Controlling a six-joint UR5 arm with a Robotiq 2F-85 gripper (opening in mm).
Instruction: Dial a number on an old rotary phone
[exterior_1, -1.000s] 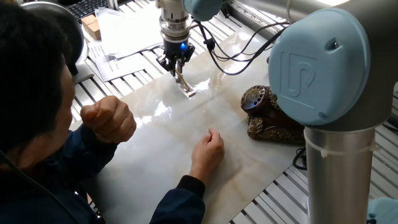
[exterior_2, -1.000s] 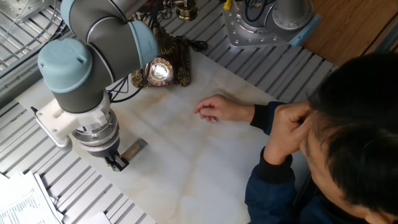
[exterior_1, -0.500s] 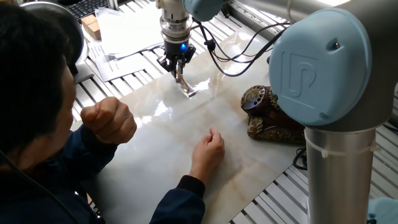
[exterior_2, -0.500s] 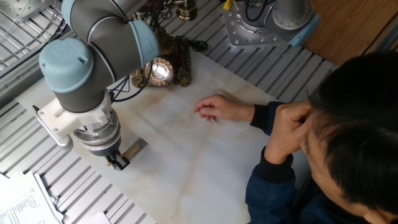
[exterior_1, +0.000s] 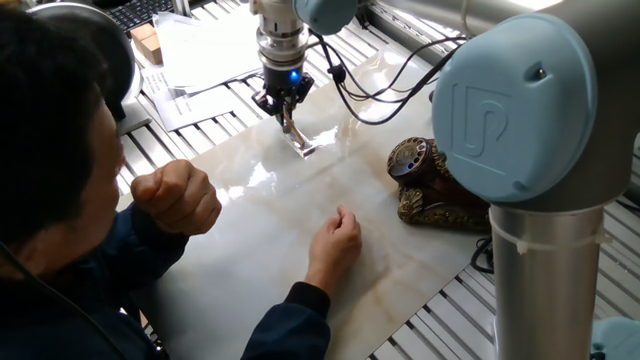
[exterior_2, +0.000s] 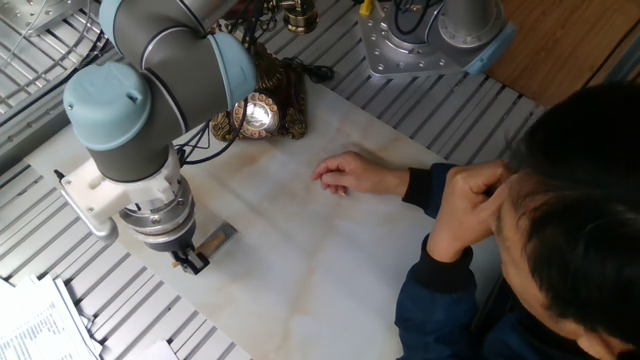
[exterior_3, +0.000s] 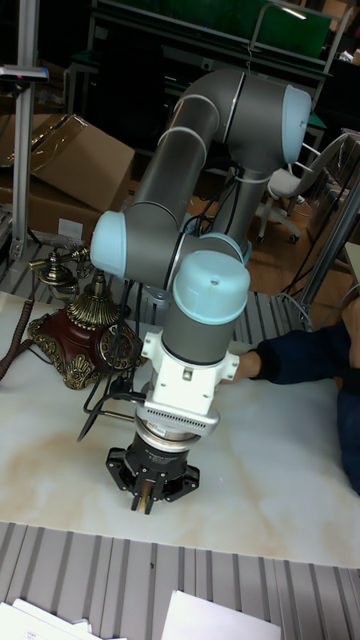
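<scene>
The old rotary phone (exterior_1: 428, 185), dark bronze with an embossed base, stands at the right edge of the marble slab. Its round dial (exterior_1: 408, 157) faces up, and the dial (exterior_2: 258, 113) is also clear in the other fixed view. In the tall view the phone (exterior_3: 85, 335) sits at the left with its handset (exterior_3: 58, 268) on the cradle. My gripper (exterior_1: 286, 108) hovers low over the slab's far edge, well away from the phone. It is shut on a thin stick (exterior_1: 298, 138) that slants down to the slab. The gripper (exterior_2: 189, 262) and stick (exterior_2: 216, 240) show again from the other side.
A person leans over the near side, one hand (exterior_1: 336, 240) resting mid-slab and a fist (exterior_1: 178, 196) raised. Papers (exterior_1: 200, 50) lie beyond the slab on the slatted table. Black cables (exterior_1: 370, 95) hang between my arm and the phone. The arm's base (exterior_2: 420, 40) stands to the right of the phone.
The person's raised fist has shifted a little. My gripper and the stick have hardly moved.
</scene>
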